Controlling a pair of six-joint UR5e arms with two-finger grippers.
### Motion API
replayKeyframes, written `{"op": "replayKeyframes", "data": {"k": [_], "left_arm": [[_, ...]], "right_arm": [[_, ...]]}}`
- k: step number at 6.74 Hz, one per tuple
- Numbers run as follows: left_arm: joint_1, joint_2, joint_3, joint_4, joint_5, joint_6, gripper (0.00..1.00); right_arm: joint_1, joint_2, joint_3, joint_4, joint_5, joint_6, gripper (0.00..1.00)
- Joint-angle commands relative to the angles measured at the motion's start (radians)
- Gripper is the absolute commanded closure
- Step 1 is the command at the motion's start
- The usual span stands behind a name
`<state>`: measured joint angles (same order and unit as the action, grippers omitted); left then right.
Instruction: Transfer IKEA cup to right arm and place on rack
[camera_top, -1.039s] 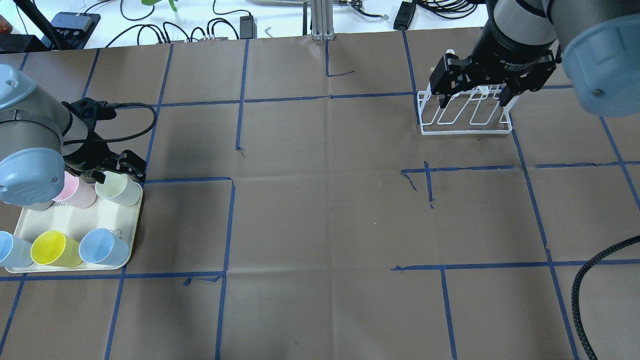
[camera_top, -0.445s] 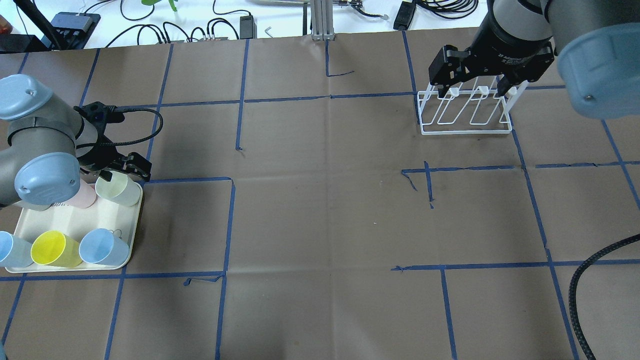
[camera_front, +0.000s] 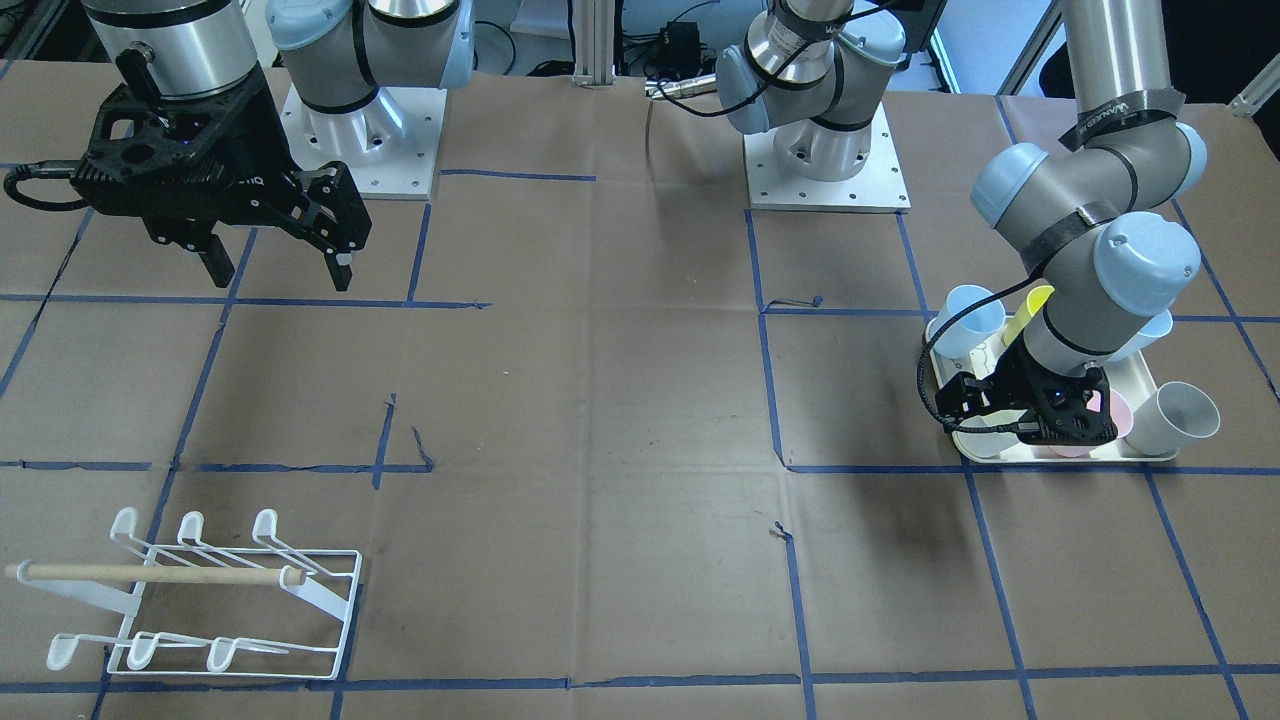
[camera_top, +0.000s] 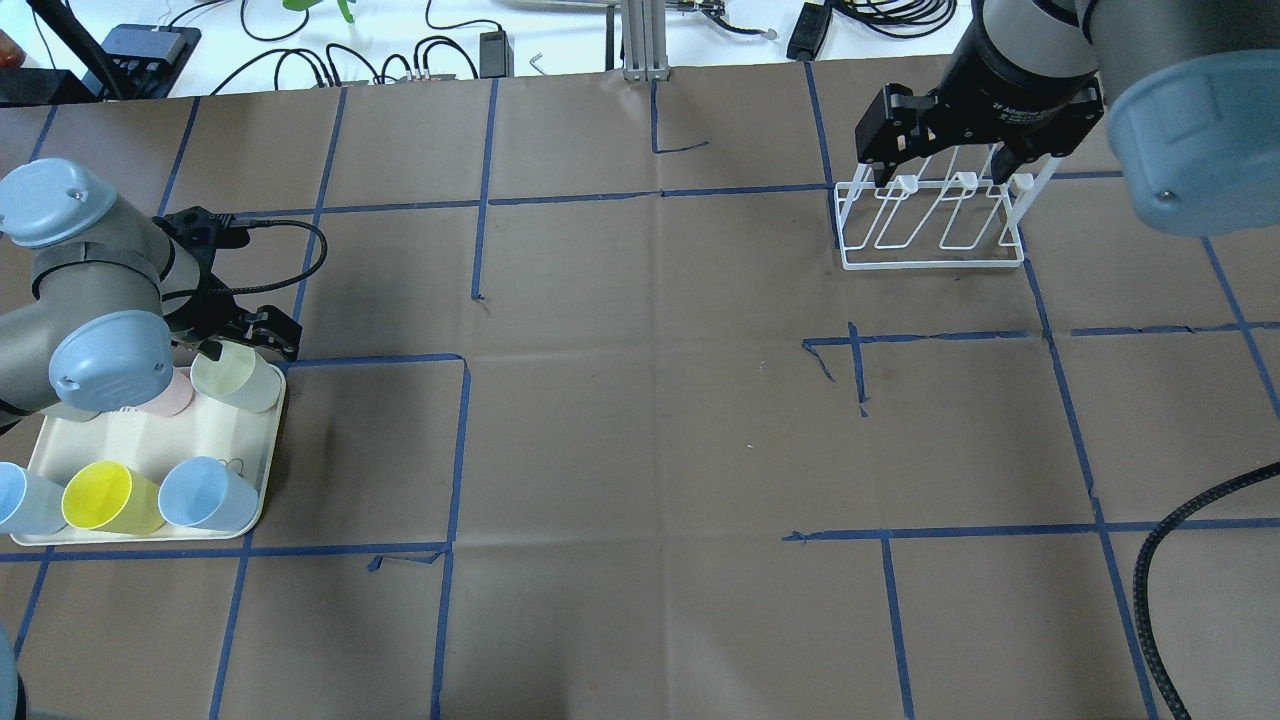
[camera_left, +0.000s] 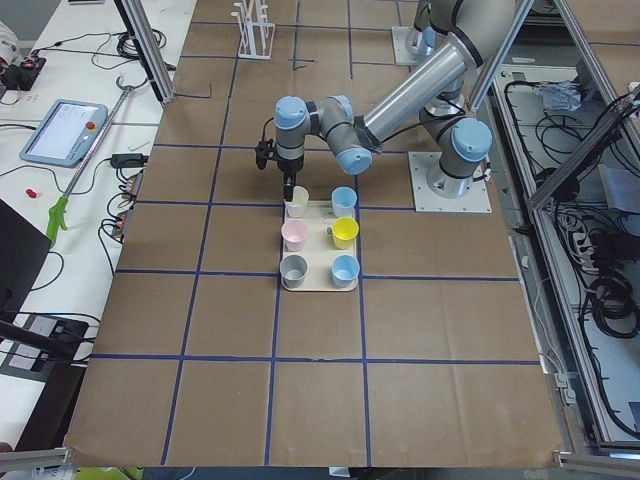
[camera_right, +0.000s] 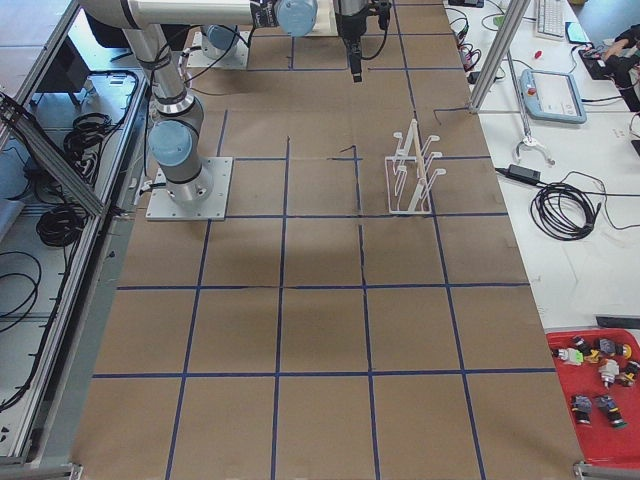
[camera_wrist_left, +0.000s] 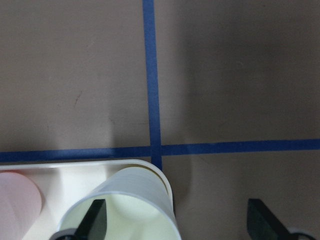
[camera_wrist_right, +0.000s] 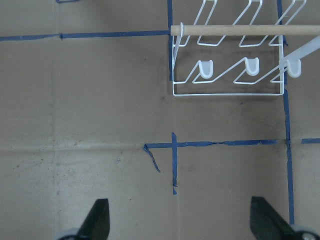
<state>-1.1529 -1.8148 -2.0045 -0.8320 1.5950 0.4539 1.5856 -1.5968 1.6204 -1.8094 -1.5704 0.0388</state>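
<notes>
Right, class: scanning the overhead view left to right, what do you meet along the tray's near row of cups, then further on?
half-seen blue cup, yellow cup, second blue cup, white wire rack

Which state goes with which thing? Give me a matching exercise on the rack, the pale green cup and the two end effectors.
Things:
1. rack
2. pale green cup
3. left end effector
4. right end effector

States:
A. open, holding nothing
B. stands in a corner of the tray
C. bears no cup
D. open, one finger inside a cup, the other outside it

Pairs: 1-C, 2-B, 3-D, 4-A
</notes>
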Motion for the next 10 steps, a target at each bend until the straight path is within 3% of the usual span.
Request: {"op": "replayKeyframes", "data": {"k": [1,2,4,5,7,8,10], "left_arm": [[0.001,0.014,0.001,-0.039,0.069,-0.017,0.76],[-0.002,0.015,0.001,-0.045,0.065,-0.040,0.98],[-0.002,0.018,0.019,-0.044,0.030,-0.043,1.00],[-0.005,0.046,0.050,-0.045,0.029,-0.043,1.00],[-0.014,0.121,0.151,-0.183,0.028,-0.043,1.00],[-0.018,0.133,0.226,-0.265,0.028,-0.043,1.00],[-0.022,0.134,0.373,-0.418,-0.022,-0.035,1.00]], "right_arm": [[0.000,0.001,0.003,-0.021,0.001,0.001,0.00],[0.000,0.001,0.003,-0.021,0.001,0.001,0.00],[0.000,0.005,0.004,-0.030,0.031,0.003,0.00],[0.000,0.005,0.031,-0.088,0.074,0.016,0.00],[0.004,-0.009,0.136,-0.358,0.085,0.148,0.00],[0.010,0.000,0.168,-0.469,0.181,0.229,0.00],[0.013,0.003,0.248,-0.685,0.234,0.437,0.00]]}}
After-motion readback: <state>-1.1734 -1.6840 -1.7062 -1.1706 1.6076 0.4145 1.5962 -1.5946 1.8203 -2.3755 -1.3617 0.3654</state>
